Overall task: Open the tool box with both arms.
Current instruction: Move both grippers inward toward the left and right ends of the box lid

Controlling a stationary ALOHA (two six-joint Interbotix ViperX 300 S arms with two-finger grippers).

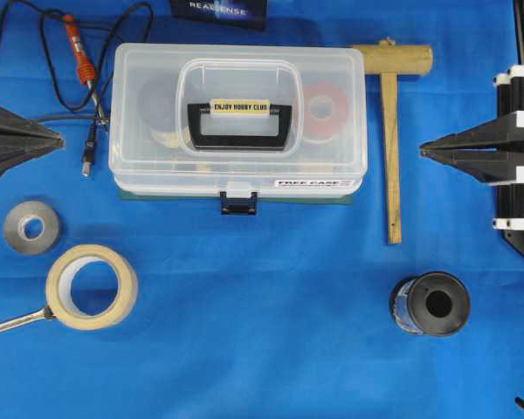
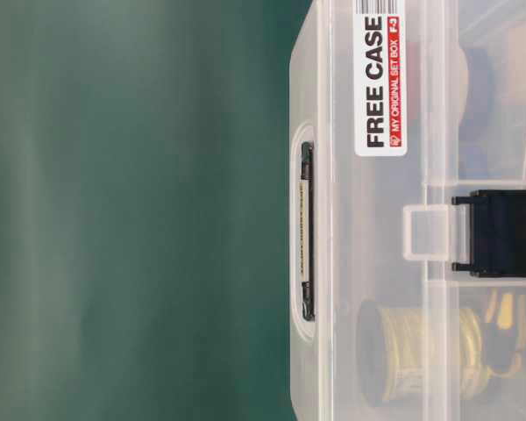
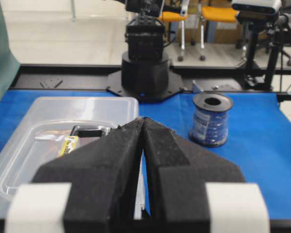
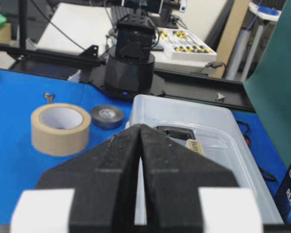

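Nothing is begun: the tool box (image 1: pixel 237 122) sits latched mid-table between the left tool (image 1: pixel 59 138) and right tool (image 1: pixel 424 152), both clenched empty and well apart from it, so next one must reach its dark blue latch (image 1: pixel 238 202).

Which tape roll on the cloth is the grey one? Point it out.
The small grey roll, lying flat near the left gripper. The other, the beige masking tape roll, is larger and sits below-right of it.
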